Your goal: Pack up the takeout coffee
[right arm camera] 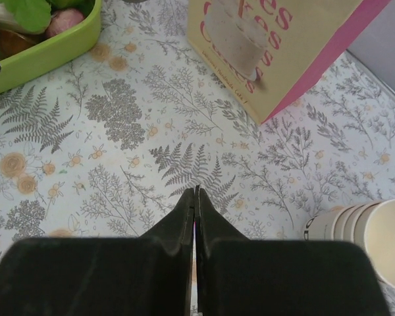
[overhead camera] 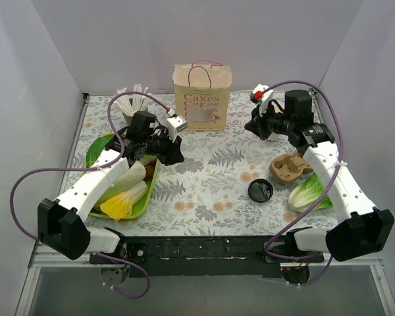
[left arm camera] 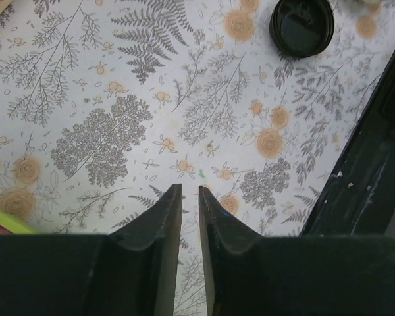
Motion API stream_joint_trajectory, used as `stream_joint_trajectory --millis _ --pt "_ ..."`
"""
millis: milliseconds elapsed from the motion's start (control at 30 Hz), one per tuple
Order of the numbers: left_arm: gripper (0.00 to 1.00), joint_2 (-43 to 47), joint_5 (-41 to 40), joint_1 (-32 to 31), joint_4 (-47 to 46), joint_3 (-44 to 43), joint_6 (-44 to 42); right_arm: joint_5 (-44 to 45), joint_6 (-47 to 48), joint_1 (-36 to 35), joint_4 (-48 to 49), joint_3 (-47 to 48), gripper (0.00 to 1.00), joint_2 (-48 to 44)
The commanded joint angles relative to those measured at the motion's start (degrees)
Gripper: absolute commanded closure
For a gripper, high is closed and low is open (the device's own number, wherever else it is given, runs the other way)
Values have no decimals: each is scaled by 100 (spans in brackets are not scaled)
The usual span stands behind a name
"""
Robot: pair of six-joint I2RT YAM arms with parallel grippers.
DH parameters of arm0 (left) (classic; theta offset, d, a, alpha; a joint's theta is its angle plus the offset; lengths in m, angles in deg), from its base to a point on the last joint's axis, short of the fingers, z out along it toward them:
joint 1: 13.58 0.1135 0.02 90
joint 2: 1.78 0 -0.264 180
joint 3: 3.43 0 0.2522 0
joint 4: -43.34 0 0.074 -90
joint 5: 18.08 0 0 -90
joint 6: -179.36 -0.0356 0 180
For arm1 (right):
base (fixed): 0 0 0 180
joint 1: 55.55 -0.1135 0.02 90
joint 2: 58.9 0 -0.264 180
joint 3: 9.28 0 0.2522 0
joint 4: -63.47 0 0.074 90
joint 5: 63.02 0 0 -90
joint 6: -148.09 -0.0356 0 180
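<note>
left gripper [left arm camera: 190, 189] barely parted, right gripper [right arm camera: 195, 192] clenched, both empty; takeout coffee unseen, best located before nearing the paper bag [overhead camera: 203, 95].

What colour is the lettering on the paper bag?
Pinkish red, on the cream paper bag; the right wrist view shows it best.

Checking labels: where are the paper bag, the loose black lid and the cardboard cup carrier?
paper bag [overhead camera: 203, 99]: top view, printed front.
black lid [overhead camera: 260, 191]: top view, its centre.
cup carrier [overhead camera: 289, 166]: top view, its middle.
</note>
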Motion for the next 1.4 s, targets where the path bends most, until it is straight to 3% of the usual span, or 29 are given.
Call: stream_joint_trajectory --millis 0,33,300,433,667,900,1100,1367 --pt "94 128 38 -37 241 185 -349 -144 -157 -45 213 -225 99 -249" --pt "100 119 -14 -37 285 229 -367 -126 -175 -45 231 -277 99 -276" --pt "100 93 -962 -37 408 730 -1017 -126 -254 -62 302 -480 99 -347" --pt "100 -521 -1482 -37 601 660 -1018 -196 -289 -71 275 -462 99 -294" --pt "100 -750 -2361 -28 452 888 -1430 -187 -350 -80 337 -620 99 -311" --pt "100 -436 -2923 24 409 1257 -1870 -205 -491 -71 398 -761 99 -364" --pt "100 -408 -3494 402 154 1574 -1940 -187 -544 -80 451 -849 99 -355" --pt "100 -382 -3592 903 57 1503 -2045 -187 -676 -80 503 -998 99 -382"
